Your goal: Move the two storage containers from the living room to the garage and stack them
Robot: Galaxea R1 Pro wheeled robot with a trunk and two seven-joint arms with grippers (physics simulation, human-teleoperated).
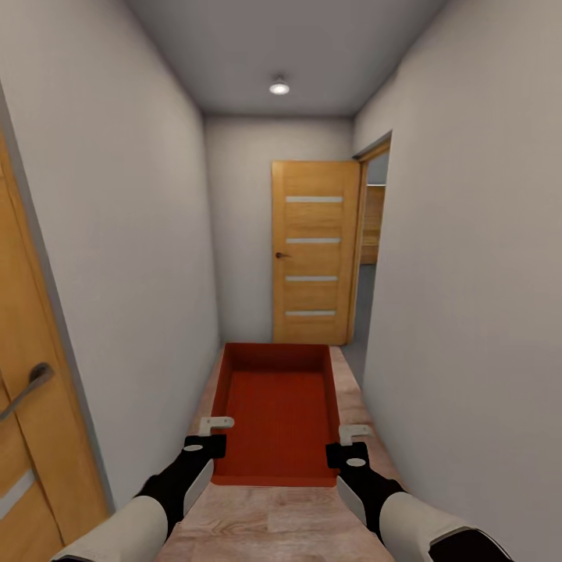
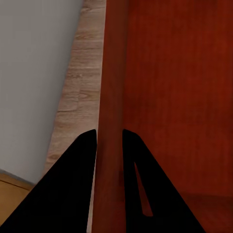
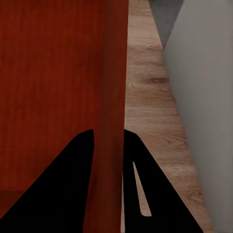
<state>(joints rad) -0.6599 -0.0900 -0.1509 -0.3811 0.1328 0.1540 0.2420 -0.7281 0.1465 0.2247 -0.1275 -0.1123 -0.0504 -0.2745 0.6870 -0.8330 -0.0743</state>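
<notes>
I am looking down a narrow hallway with pale walls [image 1: 125,234] close on both sides and a light wood plank floor [image 1: 273,523] under me. I am carrying one storage container [image 1: 277,410], orange-red and open-topped, held out in front of the trunk above the planks, its long axis pointing straight down the hallway.

My left hand [image 1: 209,437] is clenching the container's left wall near its near corner; in the left wrist view the two dark fingers [image 2: 73,184] are sitting either side of that thin wall [image 2: 110,121], one outside and one inside, pressed against it. My right hand [image 1: 351,443] is gripping the right wall in the same way, and in the right wrist view its fingers [image 3: 68,179] are straddling that wall [image 3: 114,97], with the container's red bottom on one side and the planks on the other.

At the far end an orange-brown wooden door [image 1: 312,250] with pale horizontal strips is standing beside an open doorway [image 1: 373,234] on the right. Another wooden door with a lever handle [image 1: 27,386] is showing close by at my left. A round ceiling light [image 1: 279,87] is glowing overhead.
</notes>
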